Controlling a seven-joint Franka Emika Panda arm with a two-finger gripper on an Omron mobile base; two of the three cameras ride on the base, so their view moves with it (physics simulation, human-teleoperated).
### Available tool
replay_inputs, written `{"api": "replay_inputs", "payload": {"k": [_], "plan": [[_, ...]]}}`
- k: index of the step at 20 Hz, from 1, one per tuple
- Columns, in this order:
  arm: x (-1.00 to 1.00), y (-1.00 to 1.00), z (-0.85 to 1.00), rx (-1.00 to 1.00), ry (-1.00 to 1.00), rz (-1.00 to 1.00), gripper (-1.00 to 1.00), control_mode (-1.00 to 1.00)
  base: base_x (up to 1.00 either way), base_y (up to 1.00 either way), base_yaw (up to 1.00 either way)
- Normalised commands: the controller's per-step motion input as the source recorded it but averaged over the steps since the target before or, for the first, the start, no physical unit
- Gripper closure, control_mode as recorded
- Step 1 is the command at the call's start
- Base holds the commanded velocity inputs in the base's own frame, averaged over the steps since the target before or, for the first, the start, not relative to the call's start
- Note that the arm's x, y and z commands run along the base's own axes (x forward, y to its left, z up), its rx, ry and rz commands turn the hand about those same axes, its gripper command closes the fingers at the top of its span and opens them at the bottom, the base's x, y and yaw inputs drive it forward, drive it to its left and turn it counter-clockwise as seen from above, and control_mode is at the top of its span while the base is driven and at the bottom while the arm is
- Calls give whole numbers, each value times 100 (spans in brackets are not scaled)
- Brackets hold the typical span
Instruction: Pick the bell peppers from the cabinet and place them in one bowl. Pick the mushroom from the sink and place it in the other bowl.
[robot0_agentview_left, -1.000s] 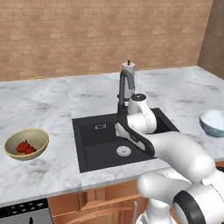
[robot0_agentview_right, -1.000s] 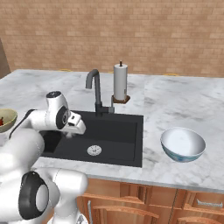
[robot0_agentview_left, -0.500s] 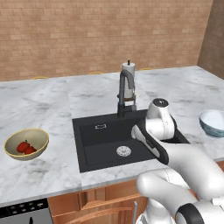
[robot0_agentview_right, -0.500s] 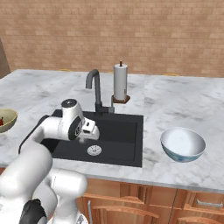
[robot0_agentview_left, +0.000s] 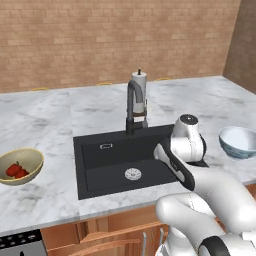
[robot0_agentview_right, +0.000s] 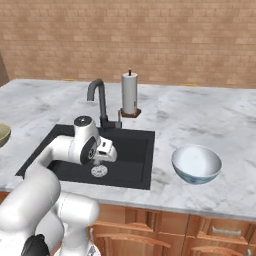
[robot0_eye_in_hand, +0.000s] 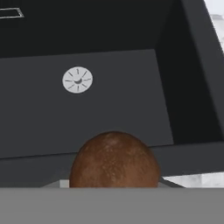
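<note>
Now keep your tool (robot0_eye_in_hand: 114, 186) clamped on the round brown mushroom (robot0_eye_in_hand: 114, 162), lift clear of the black rectangular sink (robot0_agentview_left: 95, 172), then swing toward the pale blue-white bowl (robot0_agentview_right: 196, 164) beside it.

We noted a domestic kitchen: marble-look counter (robot0_agentview_left: 50, 112) w/ black inset sink (robot0_agentview_left: 107, 160) & arched faucet (robot0_agentview_right: 100, 102), paper towel roll (robot0_agentview_right: 129, 93) on a stand, brick back wall (robot0_agentview_right: 150, 40), wooden base cabinets (robot0_agentview_right: 200, 240) below.
</note>
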Motion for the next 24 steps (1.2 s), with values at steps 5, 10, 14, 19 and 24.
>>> {"api": "replay_inputs", "payload": {"k": [5, 10, 14, 19, 24], "plan": [[0, 0, 0, 0, 0, 0, 100, 100, -2, -62, 0], [0, 0, 0, 0, 0, 0, 100, 100, -1, -48, 0], [-2, -5, 5, 0, -2, 0, 100, -100, -1, -10, -1], [0, -16, 66, 0, 1, -3, 100, -100, 0, 0, 0], [11, -42, 63, -7, 3, -13, 100, -100, 0, 0, 0]]}}
